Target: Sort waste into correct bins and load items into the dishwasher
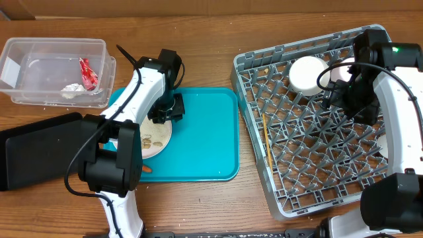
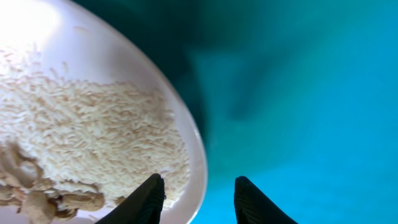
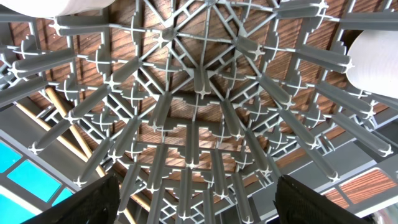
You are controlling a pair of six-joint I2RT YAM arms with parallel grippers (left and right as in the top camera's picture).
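Overhead, we judge the job partly done. The red wrapper [image 1: 88,73] and the crumpled scrap [image 1: 73,89] lie inside the clear tub [image 1: 13,49], so that part of the waste looks sorted. In the grey dish rack [image 1: 264,192] we see a round white bowl [image 1: 307,74] near the far side and the chopsticks [image 1: 264,139] lying along the left part of its floor. Our right wrist view shows a second white piece [image 3: 373,62] in the rack, but we cannot tell what it is.

What is left sits on the teal tray [image 1: 205,139]. The plate [image 2: 37,25] carries rice and beige food bits [image 2: 43,199], and the small carrot [image 1: 147,168] lies just beside it. The black tray [image 1: 36,149] at the left edge shows nothing in it.

Our left gripper [image 2: 200,200] hangs low at the plate's edge with its fingers [image 2: 149,199] partly spread, one over the rice, the other over the teal tray, and the rim between them not pinched. Our right gripper [image 3: 199,202] hovers above the rack pegs with fingers wide apart and nothing between them.

We judge the plate must be emptied before it goes to the rack. The left arm itself hides much of the plate from above, and the rack's upright pegs leave little free room for the right arm.
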